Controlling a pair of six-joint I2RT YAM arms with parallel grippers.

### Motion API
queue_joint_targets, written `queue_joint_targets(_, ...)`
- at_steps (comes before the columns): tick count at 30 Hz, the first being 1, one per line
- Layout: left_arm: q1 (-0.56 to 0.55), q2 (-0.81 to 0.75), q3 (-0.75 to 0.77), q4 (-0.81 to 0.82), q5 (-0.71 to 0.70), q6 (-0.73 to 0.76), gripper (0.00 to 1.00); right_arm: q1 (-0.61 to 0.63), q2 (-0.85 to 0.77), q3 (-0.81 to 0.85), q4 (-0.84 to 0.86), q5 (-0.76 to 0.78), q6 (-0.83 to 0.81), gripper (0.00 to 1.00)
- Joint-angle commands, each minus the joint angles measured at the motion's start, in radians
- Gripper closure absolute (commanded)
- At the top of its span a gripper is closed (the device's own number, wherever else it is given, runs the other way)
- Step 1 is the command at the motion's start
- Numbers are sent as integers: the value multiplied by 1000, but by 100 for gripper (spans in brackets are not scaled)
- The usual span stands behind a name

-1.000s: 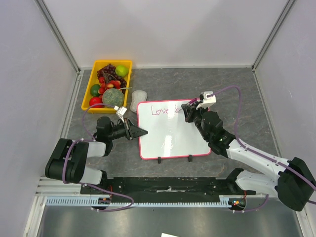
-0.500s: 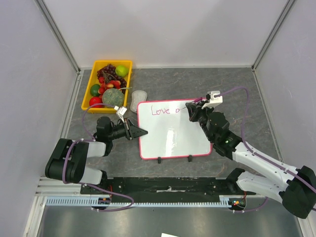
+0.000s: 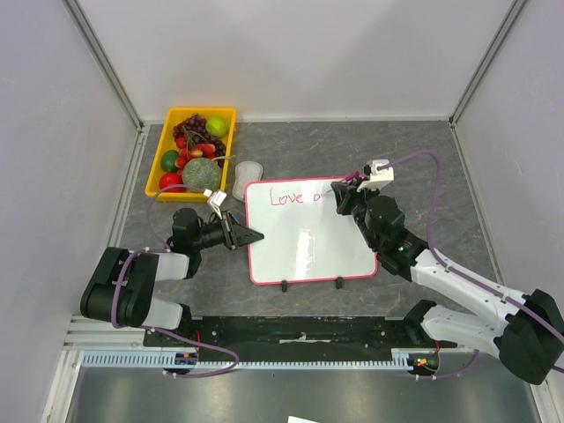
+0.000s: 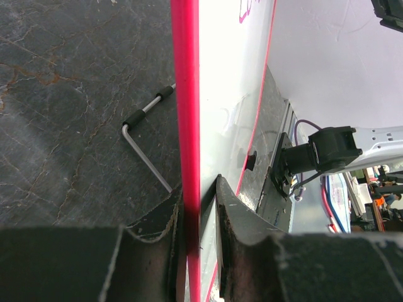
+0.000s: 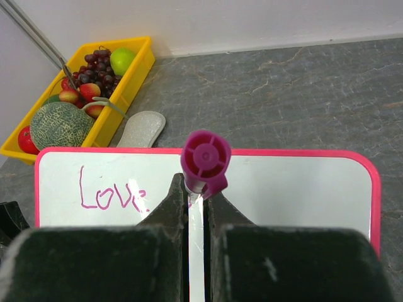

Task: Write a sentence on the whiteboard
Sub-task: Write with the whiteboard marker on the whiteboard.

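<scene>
A pink-framed glossy white whiteboard (image 3: 304,251) sits on the table (image 3: 423,176); the left gripper (image 3: 254,236) clamps its 9 o'clock edge. The right gripper (image 3: 342,197) pinches a magenta marker (image 5: 204,161) at 3 o'clock of the pink handwritten sentence (image 3: 287,196).

The whiteboard (image 3: 308,251) stands propped up at a tilt on the table. It is a glossy white rectangle with rounded corners and a thin pink-red frame, and two small black feet sit on its near edge. Its left edge is pinched between the jaws of the left tool (image 3: 251,236). The sentence (image 3: 285,197) reads only "Love o" in thin magenta cursive, running along the far edge, toward the left corner.
</scene>
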Motion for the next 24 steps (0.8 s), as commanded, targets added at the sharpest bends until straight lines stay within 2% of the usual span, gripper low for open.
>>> queue_joint_targets(1,-2,-3,0,12,-23,51,98,-8,7,47,42,24,-6,100)
queue_joint_targets(13,-2,-5,0,12,-21,53,98,-28,39,19,65,29,2,100)
queue_joint_targets(24,-2,-5,0,10,-23,53,98,-31,-5,-39,25,3,5,100)
